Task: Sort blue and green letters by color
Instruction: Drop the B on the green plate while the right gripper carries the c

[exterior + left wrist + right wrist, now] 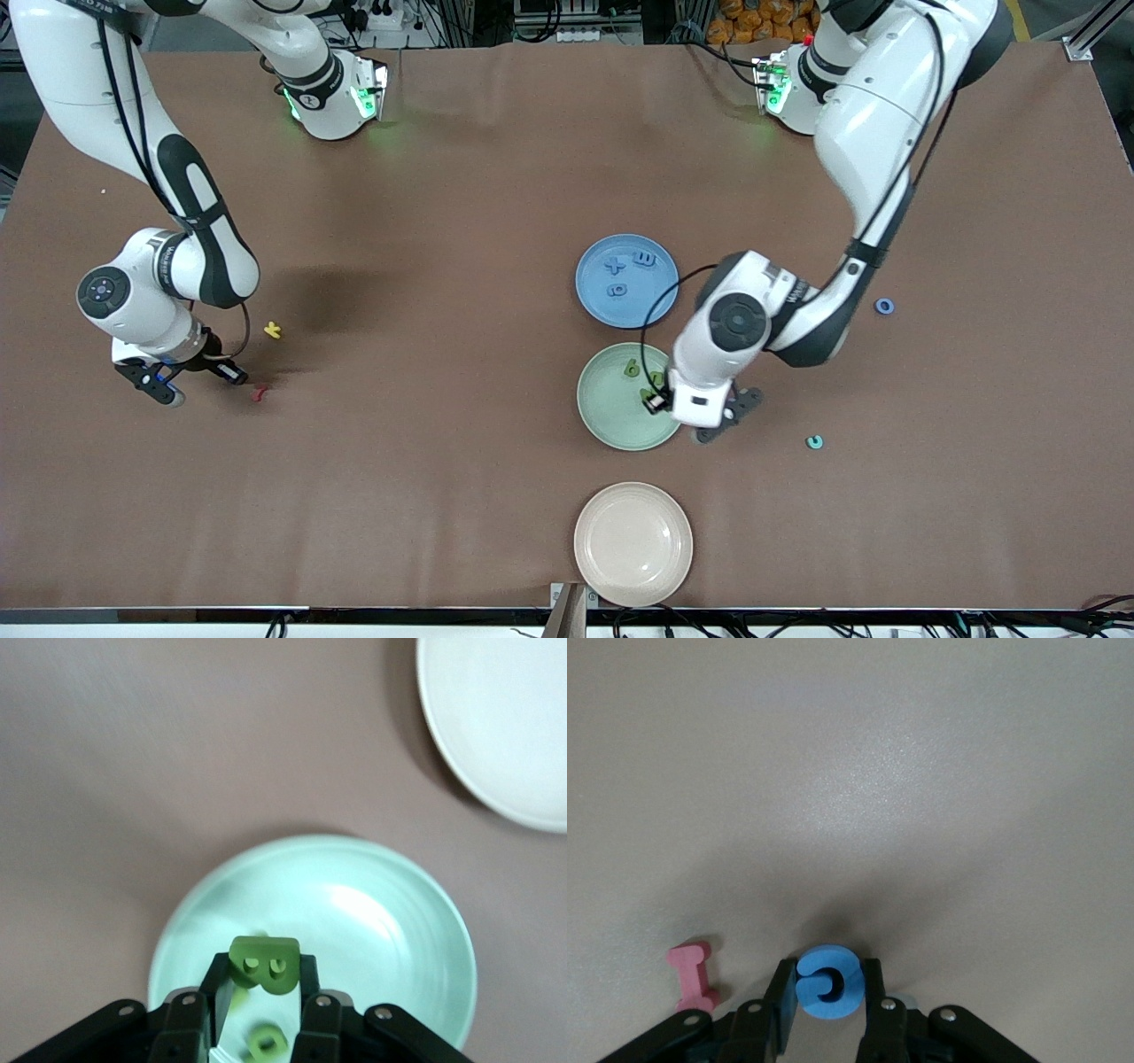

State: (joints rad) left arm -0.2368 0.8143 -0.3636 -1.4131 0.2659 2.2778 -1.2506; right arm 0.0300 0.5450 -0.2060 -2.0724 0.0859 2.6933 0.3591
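Left end effector hung over the green plate with its fingers pinching a green letter by its edges, a second green piece already lying in that plate. Right end effector, low at the right arm's end of the worktop, was pressed onto a blue letter, a rounded c-like shape caught between the two pads, close to a red letter and a yellow letter. Three blue pieces sat in the blue plate, which lay farther from the front camera than the green plate; a beige plate stood nearest the camera, holding nothing. One blue ring-shaped letter and a pale turquoise piece remained loose toward the left arm's end. These foam letters looked very light, soft and a little springy, so a gentle squeeze across the thin width seemed enough, and a hard one would likely deform them. Lying flat, they probably offered little edge to catch, so taking hold across a narrow stroke seemed safest.
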